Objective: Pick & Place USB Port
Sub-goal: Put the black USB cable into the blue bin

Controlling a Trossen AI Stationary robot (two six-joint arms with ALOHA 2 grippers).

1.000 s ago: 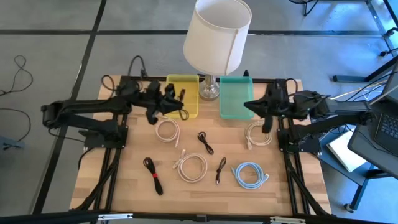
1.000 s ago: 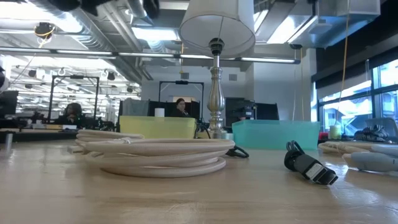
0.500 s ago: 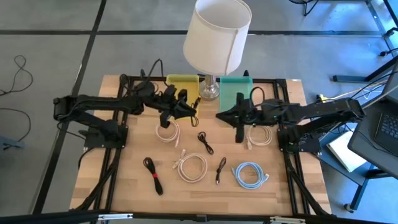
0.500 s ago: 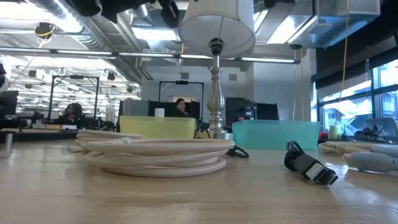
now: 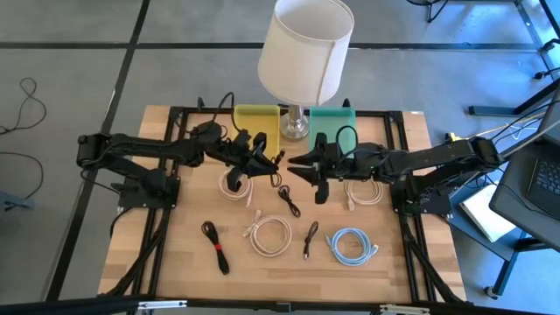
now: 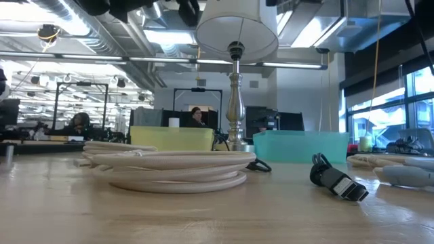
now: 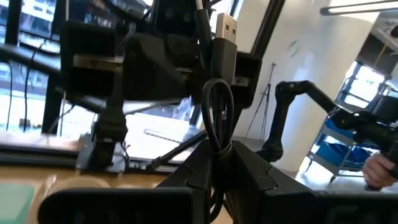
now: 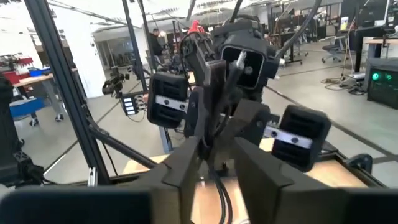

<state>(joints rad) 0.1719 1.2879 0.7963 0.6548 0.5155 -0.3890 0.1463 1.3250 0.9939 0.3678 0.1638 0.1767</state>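
A black USB cable (image 7: 217, 106), bundled in a loop with a silver plug (image 7: 225, 28) sticking out, hangs in the air over the table's middle, between the two grippers. My left gripper (image 5: 273, 162) reaches in from the left and is shut on it. My right gripper (image 5: 296, 166) faces it from the right, its fingers open just short of the same cable (image 8: 221, 193). In the right wrist view the left gripper fills the middle, with the plug (image 8: 239, 59) showing on it. My left gripper pinches the looped cable's lower part (image 7: 219, 146) between its two fingers, reaching level from the table's left. The loop and plug stand out beyond the fingertips, clear of the table. My right gripper has nothing between its open fingers yet, coming level from the table's right.
A yellow bin (image 5: 256, 131) and a teal bin (image 5: 331, 140) stand at the far edge, on either side of a lamp (image 5: 304, 48). On the table lie white cable coils (image 5: 234, 184) (image 5: 269, 234) (image 5: 363, 188), a blue coil (image 5: 350, 245) and black cables (image 5: 287, 199) (image 5: 214, 245) (image 5: 311, 238).
My left gripper has carried the black cable from over the yellow bin toward the table's middle. My right gripper has swung from the teal bin toward the table's middle and now meets the left gripper there.
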